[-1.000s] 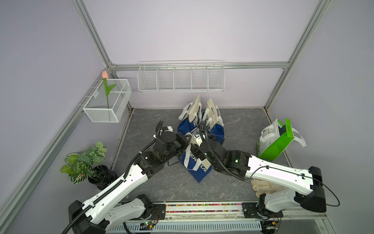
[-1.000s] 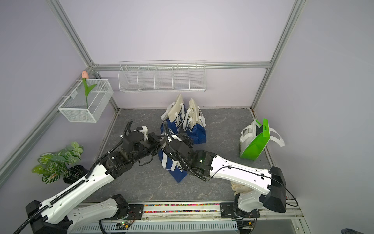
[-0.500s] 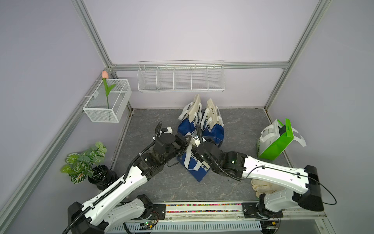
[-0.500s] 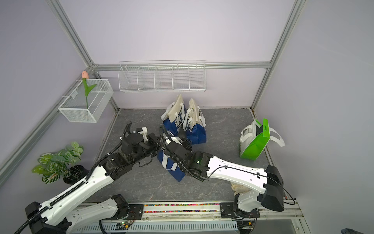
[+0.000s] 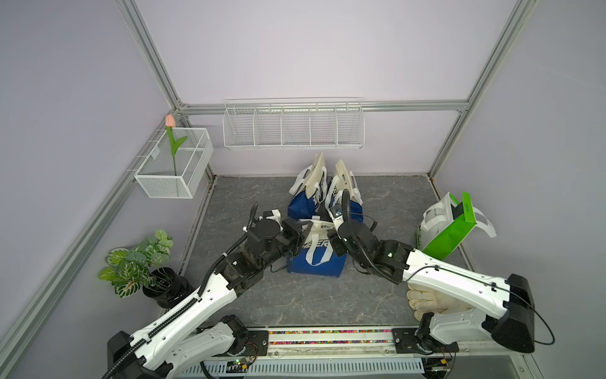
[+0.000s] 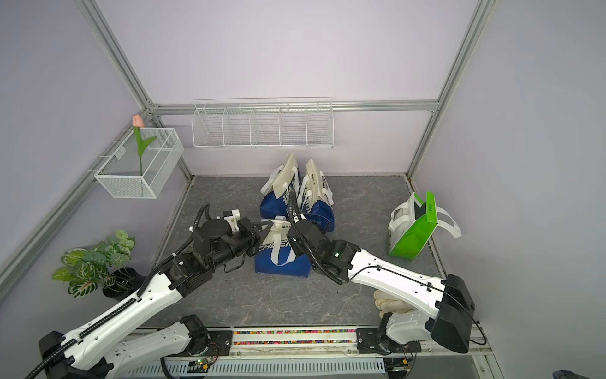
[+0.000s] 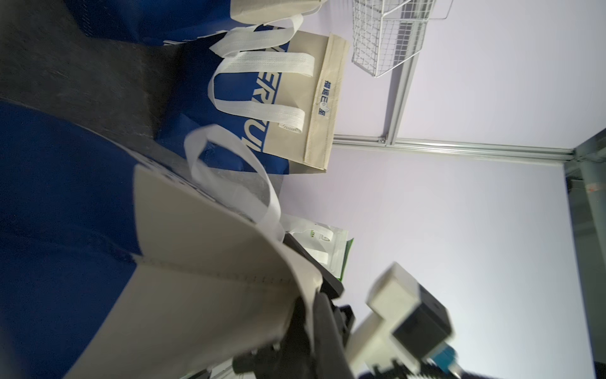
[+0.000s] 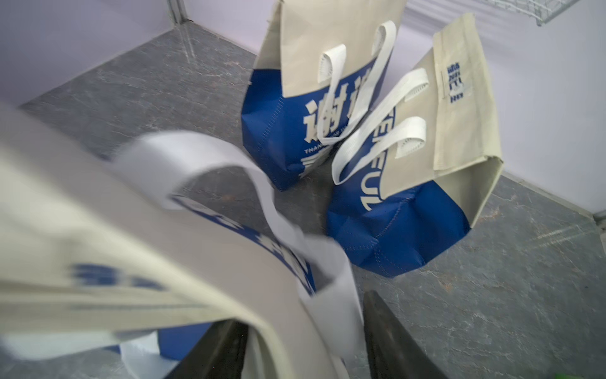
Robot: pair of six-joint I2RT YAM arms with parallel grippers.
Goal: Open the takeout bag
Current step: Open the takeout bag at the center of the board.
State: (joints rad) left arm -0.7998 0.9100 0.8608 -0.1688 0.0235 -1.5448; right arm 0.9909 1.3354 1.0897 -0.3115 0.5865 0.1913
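Grey stone tabletop (image 5: 295,305), takeout bag (image 5: 316,262) mid-table between both arms. On its left rim the left gripper (image 5: 305,225) pinches shut; the right gripper (image 8: 305,331) has fingers (image 8: 396,344) spread astride the right rim. Catching only the handle (image 8: 331,282), a pull could topple it.

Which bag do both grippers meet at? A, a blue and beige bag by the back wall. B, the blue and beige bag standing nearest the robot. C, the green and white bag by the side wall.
B: the left gripper pinches the beige rim of the nearest blue and beige fabric bag, and the right gripper straddles that rim from the other side.
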